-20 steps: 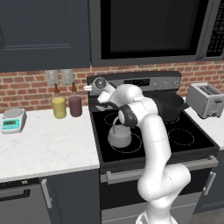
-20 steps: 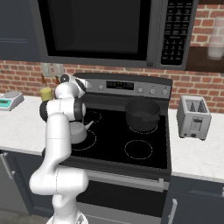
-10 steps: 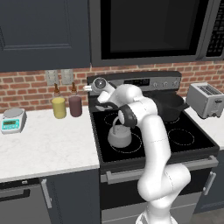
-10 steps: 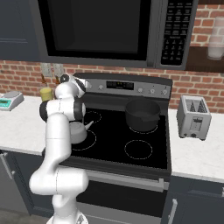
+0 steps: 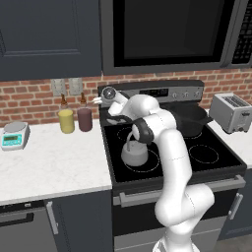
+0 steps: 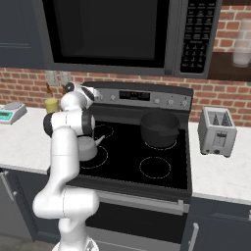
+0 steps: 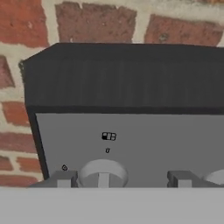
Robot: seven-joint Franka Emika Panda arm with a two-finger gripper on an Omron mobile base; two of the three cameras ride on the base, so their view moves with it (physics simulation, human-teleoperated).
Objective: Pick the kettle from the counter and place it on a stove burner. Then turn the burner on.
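The small, squat grey kettle (image 5: 134, 152) with its thin arched wire handle stands upright inside a white-outlined burner (image 5: 147, 165) at the front left of the black stove (image 6: 147, 147). The end effector (image 7: 122, 179), fingers apart, straddles a round knob (image 7: 103, 174) on the steel back panel (image 7: 131, 144).

A rendered home kitchen: a black glass-top stove (image 5: 216, 162) under a microwave (image 5: 167, 34), brick backsplash (image 5: 29, 101), marbled counter (image 5: 49, 167), toaster (image 5: 231, 112), navy cabinets (image 5: 44, 37)

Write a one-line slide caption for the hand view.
Close on the stove back panel against brick: the fingers bracket a round knob, poised to turn the burner on.
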